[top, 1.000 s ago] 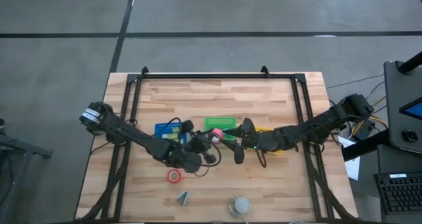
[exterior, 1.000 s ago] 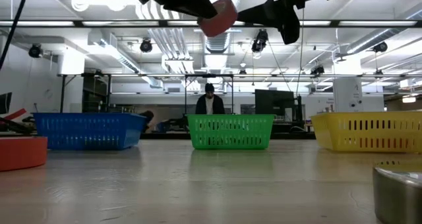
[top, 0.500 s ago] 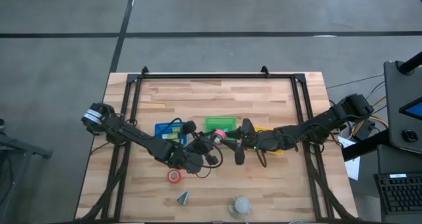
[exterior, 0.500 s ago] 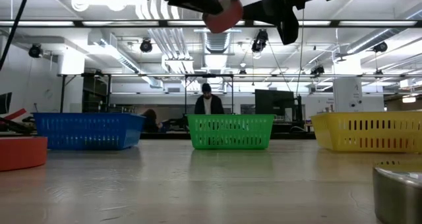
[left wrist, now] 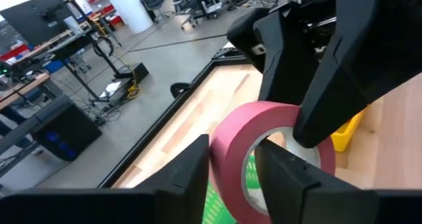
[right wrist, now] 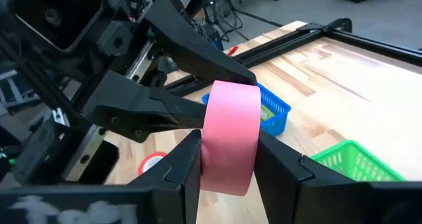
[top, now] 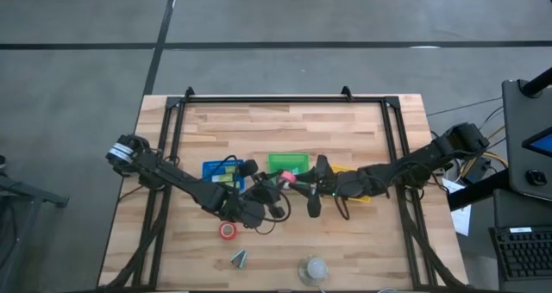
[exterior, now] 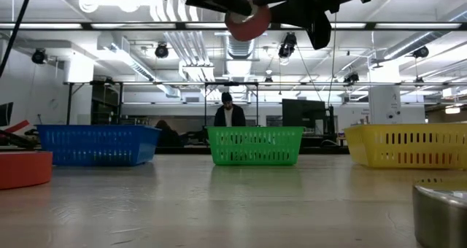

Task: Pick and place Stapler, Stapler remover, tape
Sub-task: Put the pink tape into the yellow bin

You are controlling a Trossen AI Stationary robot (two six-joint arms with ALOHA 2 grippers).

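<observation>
A smooth pink ring of tape (right wrist: 227, 136), standing on edge at frame centre above the wooden counter (top: 259, 121), is pinched by the right end effector (right wrist: 224, 159); the left end effector (left wrist: 232, 168) straddles it, seemingly loosened.

Pink tape roll (right wrist: 227, 137) up in the air, on edge, betw. both grippers; red tape roll (top: 227, 231) flat on table.

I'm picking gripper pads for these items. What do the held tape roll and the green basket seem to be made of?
Tape roll: looks like matte pink paper or vinyl tape, wound smooth around a pale core.
Green basket: probably moulded plastic, judging by its slotted walls and uniform bright colour.
</observation>
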